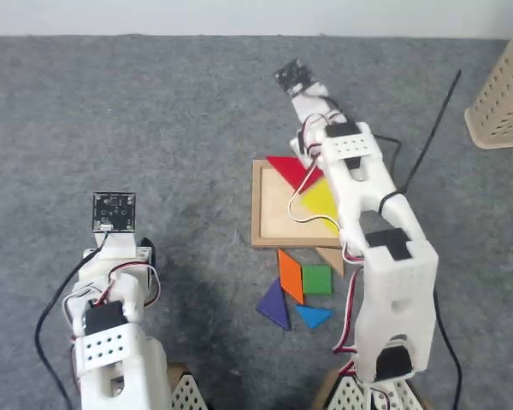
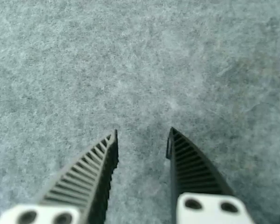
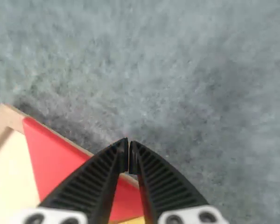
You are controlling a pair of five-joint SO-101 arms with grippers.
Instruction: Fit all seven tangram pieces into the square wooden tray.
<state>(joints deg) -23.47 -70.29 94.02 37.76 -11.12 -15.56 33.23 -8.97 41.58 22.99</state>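
Observation:
The square wooden tray (image 1: 266, 224) lies at the centre right of the grey mat. A red triangle (image 1: 288, 169) lies partly on its far rim and a yellow triangle (image 1: 321, 198) lies inside it. In front of the tray sit an orange parallelogram (image 1: 290, 275), a green square (image 1: 317, 279), a purple triangle (image 1: 274, 305) and a blue triangle (image 1: 313, 315). A tan triangle (image 1: 332, 258) is partly hidden under the right arm. My right gripper (image 3: 129, 142) is shut and empty, over the tray's far rim (image 3: 4, 114) above the red triangle (image 3: 56, 158). My left gripper (image 2: 143, 133) is open over bare mat.
A beige perforated basket (image 1: 503, 90) stands at the far right edge. A black cable (image 1: 432, 137) runs across the mat behind the right arm. The left arm (image 1: 111, 290) stands well left of the tray, with open mat between them.

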